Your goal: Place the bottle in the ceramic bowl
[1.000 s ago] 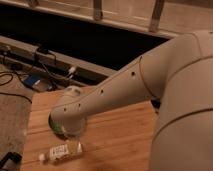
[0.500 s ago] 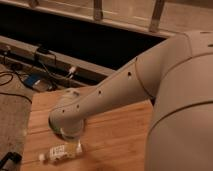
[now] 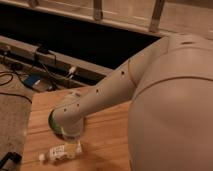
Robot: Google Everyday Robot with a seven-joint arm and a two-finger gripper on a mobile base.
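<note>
- One bottle point(image 3: 60, 152), lying on its side on the table point(image 3: 107, 137). Label's unreadable.
- One bowl point(image 3: 52, 123) just behind it, mostly hidden by the arm.
- One gripper point(image 3: 74, 142) at the bottle's right end; open or closed, can't tell.
</note>
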